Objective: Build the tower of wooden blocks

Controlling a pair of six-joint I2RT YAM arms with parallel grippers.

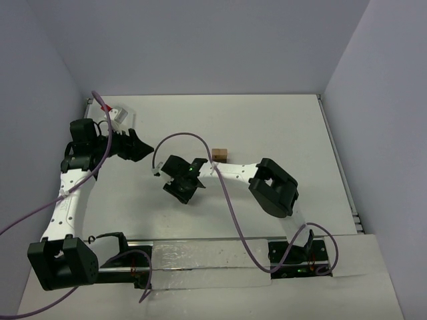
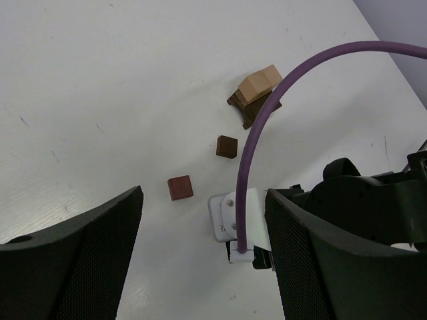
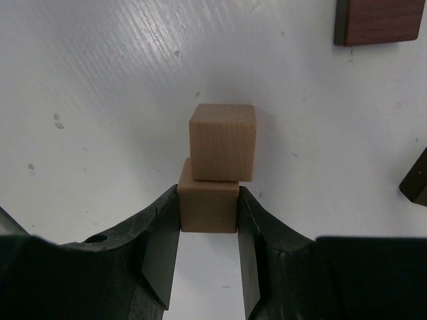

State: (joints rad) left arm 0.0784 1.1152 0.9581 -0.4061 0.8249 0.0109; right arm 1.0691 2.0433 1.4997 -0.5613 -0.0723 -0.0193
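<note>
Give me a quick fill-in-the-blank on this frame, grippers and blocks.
1. The right gripper is shut on a light ____ cube.
2. The left gripper is ____ and holds nothing.
3. In the left wrist view, ____ loose brown cubes lie on the table apart from the tower.

Missing words: tan; open; two.

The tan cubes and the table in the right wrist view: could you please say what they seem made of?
Tan cubes: likely unfinished light wood, with faint grain and matte faces. Table: perhaps white painted or laminated board; smooth, finely scuffed.
</note>
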